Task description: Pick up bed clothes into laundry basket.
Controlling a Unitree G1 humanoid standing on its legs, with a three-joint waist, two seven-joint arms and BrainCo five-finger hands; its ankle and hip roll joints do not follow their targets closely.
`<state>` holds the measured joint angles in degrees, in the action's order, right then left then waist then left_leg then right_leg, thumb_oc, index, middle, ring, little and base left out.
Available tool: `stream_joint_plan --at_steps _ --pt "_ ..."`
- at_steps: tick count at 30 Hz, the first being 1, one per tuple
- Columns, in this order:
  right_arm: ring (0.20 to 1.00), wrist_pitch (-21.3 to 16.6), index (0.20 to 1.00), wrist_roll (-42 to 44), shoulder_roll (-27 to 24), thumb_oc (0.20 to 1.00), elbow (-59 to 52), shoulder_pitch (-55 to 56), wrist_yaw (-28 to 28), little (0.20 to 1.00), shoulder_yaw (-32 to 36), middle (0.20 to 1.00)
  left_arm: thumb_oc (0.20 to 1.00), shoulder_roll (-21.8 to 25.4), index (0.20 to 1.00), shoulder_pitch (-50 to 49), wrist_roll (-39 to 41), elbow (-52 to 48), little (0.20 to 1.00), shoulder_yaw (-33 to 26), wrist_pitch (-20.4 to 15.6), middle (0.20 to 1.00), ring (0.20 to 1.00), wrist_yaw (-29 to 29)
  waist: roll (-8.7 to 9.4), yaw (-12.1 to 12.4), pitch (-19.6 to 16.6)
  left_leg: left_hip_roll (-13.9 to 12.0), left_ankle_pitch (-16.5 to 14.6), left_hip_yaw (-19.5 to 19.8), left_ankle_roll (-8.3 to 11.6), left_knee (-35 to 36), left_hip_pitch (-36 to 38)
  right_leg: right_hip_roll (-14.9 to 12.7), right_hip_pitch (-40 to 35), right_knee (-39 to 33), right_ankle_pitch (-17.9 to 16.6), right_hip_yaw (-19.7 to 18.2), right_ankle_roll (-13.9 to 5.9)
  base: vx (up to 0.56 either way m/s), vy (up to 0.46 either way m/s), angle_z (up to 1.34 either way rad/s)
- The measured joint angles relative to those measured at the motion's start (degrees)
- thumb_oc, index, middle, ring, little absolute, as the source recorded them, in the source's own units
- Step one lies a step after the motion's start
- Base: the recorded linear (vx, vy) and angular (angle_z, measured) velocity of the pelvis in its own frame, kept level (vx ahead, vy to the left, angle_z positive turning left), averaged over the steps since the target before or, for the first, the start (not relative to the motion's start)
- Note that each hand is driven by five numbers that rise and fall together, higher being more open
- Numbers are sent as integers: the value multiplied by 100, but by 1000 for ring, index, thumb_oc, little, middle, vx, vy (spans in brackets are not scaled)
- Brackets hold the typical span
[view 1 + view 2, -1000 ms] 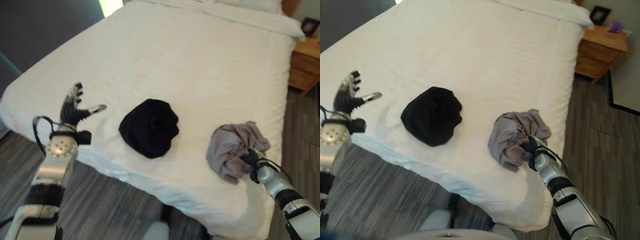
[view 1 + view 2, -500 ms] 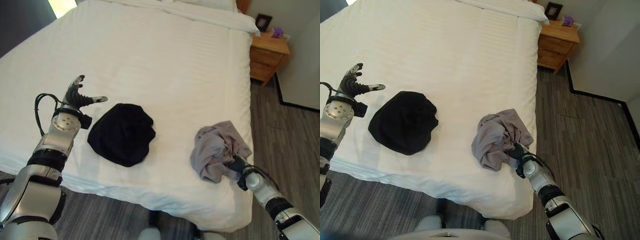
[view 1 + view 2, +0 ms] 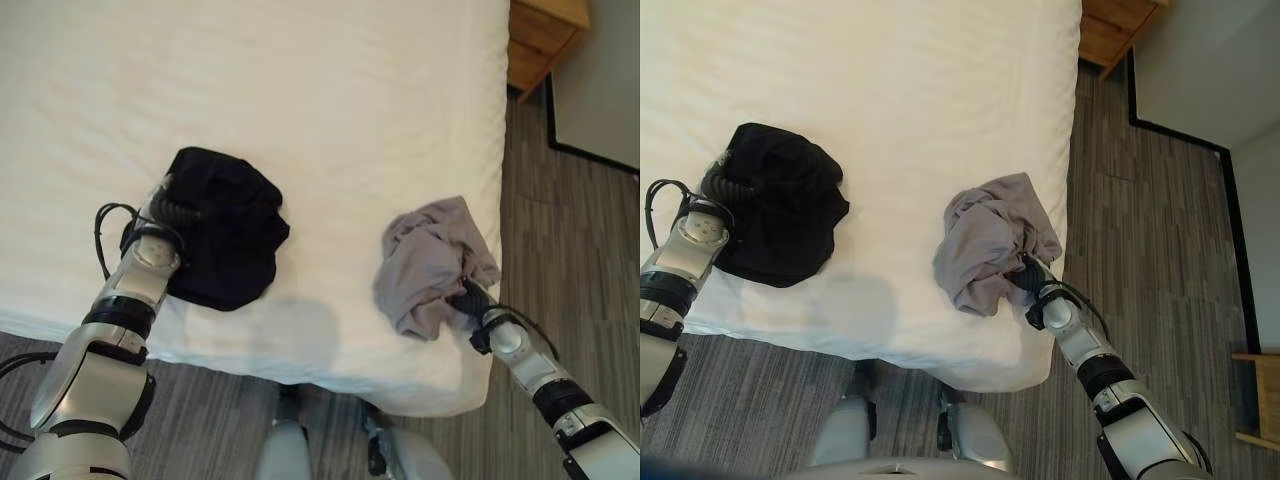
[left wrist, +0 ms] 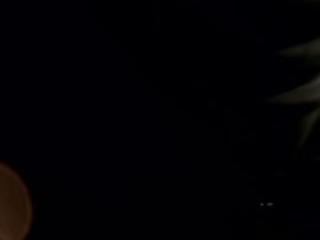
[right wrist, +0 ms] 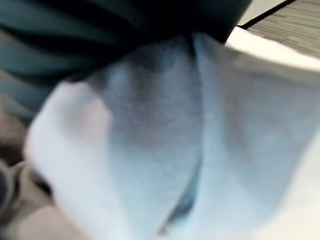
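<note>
A: Clothes on the bed (image 3: 300, 90), two bundles. Black garment (image 3: 225, 225) lies near the front edge; grey garment (image 3: 430, 262) is bunched at the front right corner. Your left hand (image 3: 172, 205) is pushed into the black one, your right hand (image 3: 1025, 280) into the grey one.

B: Finger state?

A: Cannot tell for either. The fingers are buried in cloth, and the left wrist view is dark with fabric against it.

B: So which step are you on?

A: Judged as the grasp stage, both bundles at once. No basket is seen from here, so nothing is delivered yet.

B: What does the next move call for?

A: You need firm closure on each bundle, then a lift clear of the mattress. Loose folds of the grey one could trail or slip.

B: Anything in the way?

A: Wooden nightstand (image 3: 545, 35) stands well apart, beyond the bed's right side. The wood floor (image 3: 1160, 200) lies to the right of the bed.
</note>
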<state>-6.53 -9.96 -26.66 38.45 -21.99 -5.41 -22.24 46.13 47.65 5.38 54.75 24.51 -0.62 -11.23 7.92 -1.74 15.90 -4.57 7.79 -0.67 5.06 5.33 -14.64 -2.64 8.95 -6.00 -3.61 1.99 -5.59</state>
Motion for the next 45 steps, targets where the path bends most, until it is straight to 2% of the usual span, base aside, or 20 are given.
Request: stream_joint_plan --at_steps 3,5,6,9,11,12,14,15,18,20,25,27,28,33,35,37,39,45 --pt "200 0 200 -1 -37 200 -55 29 -27 200 85 200 200 -74 200 -61 -374 -253 200 -13 24 200 200 32 -79 27 52 16 2 -18 -3 0 54 -16 -46 3 -8 -17 -9 25 42 -1" --pt "200 17 200 23 -60 200 -232 142 -11 200 255 200 200 -67 200 -407 -402 -771 200 -171 65 200 200 93 -159 30 101 53 0 -31 -3 0 179 -51 -154 6 -8 -54 -11 40 34 -5" --pt "200 79 200 252 -47 200 -523 342 83 200 586 200 200 -55 200 -843 -367 -1423 200 -392 77 200 200 170 -225 30 155 80 -15 -40 -2 3 289 -95 -259 2 2 -66 -24 34 24 -4" --pt "200 133 200 635 -48 200 -894 556 108 200 1006 200 200 -106 200 -1502 -242 -2073 200 -683 9 200 200 328 -460 28 262 128 -58 -69 9 4 422 -134 -400 10 8 -89 -33 46 29 -4" --pt "200 273 200 1082 -37 200 -1331 785 175 200 1333 200 200 -150 200 -2130 14 -2650 200 -1113 -5 200 200 435 -539 25 287 131 -44 -82 -26 3 502 -149 -473 27 0 -95 -39 68 17 -3" --pt "200 273 200 1082 -37 200 -1331 785 175 200 1333 200 200 -150 200 -2130 14 -2650 200 -1113 -5 200 200 435 -539 25 287 131 -44 -82 -26 3 502 -149 -473 27 0 -95 -39 63 3 -3" --pt "200 390 200 1775 -19 200 -1595 1147 235 200 1707 200 200 -159 200 -2804 359 -3018 200 -1449 -48 200 200 521 -576 44 267 108 -113 -84 -88 3 808 -138 -773 5 38 -71 -61 70 -6 -2" --pt "200 399 200 1862 -14 200 -1708 1240 236 200 1804 200 200 -164 200 -2948 373 -3119 200 -1565 -48 200 200 529 -584 48 259 111 -127 -85 -85 4 853 -145 -824 1 59 -71 -69 90 -6 2" --pt "200 362 200 2580 -37 200 -2017 1576 309 200 2150 200 200 -341 200 -3358 802 -3393 200 -2080 -60 200 200 528 -705 44 189 124 -149 -57 -87 4 955 -150 -935 15 82 -59 -57 70 -24 5" --pt "200 516 200 3127 -37 200 -2398 1692 350 200 2230 200 200 -423 200 -3538 1118 -3741 200 -2362 -57 200 200 525 -778 51 144 128 -162 -9 -70 6 1087 -151 -1103 22 98 -5 -50 47 -17 11" --pt "200 540 200 3592 -122 200 -3188 1803 531 200 2276 200 200 -498 200 -3643 1481 -4308 200 -2549 -158 200 200 511 -915 61 -183 143 -176 127 -76 32 1250 -156 -1338 22 158 106 -40 37 -16 14" --pt "200 537 200 3824 -158 200 -3692 1810 582 200 2327 200 200 -690 200 -3745 1672 -4828 200 -2778 -215 200 200 496 -959 89 -279 147 -198 147 -72 34 1390 -157 -1488 19 186 137 -31 -14 -18 12" --pt "200 488 200 3982 -157 200 -3861 1809 630 200 2333 200 200 -784 200 -3816 1743 -4973 200 -2839 -326 200 200 473 -986 108 -462 144 -217 167 -90 34 1392 -154 -1504 8 210 156 -28 -25 -29 6" --pt "200 503 200 4263 -152 200 -4384 1799 739 200 2374 200 200 -1301 200 -4079 1927 -5882 200 -3143 -421 200 200 371 -997 194 -842 144 -209 222 -103 33 1449 -144 -1581 19 229 218 -19 -1 -13 5" --pt "200 523 200 4272 -133 200 -4410 1809 738 200 2372 200 200 -1371 200 -4135 1927 -5933 200 -3234 -421 200 200 356 -1000 216 -872 147 -213 246 -102 34 1482 -145 -1630 13 266 232 -17 1 -13 6" --pt "200 529 200 4387 -123 200 -4676 1896 808 200 2358 200 200 -1727 200 -4339 1928 -6278 200 -3426 -431 200 200 318 -999 214 -930 146 -211 263 -106 34 1483 -142 -1638 9 267 239 -17 12 -18 4" --pt "200 529 200 4387 -119 200 -4706 1897 845 200 2358 200 200 -1749 200 -4368 1928 -6340 200 -3425 -430 200 200 317 -990 226 -954 142 -207 279 -111 34 1484 -133 -1647 10 268 251 -16 11 -13 5" --pt "200 538 200 4386 344 200 -4697 2358 848 200 2285 200 200 -2472 200 -5004 1927 -6753 200 -3435 -443 200 200 415 -1000 267 -1081 157 -202 300 -119 32 1488 -143 -1659 21 287 278 -15 1 -2 1"
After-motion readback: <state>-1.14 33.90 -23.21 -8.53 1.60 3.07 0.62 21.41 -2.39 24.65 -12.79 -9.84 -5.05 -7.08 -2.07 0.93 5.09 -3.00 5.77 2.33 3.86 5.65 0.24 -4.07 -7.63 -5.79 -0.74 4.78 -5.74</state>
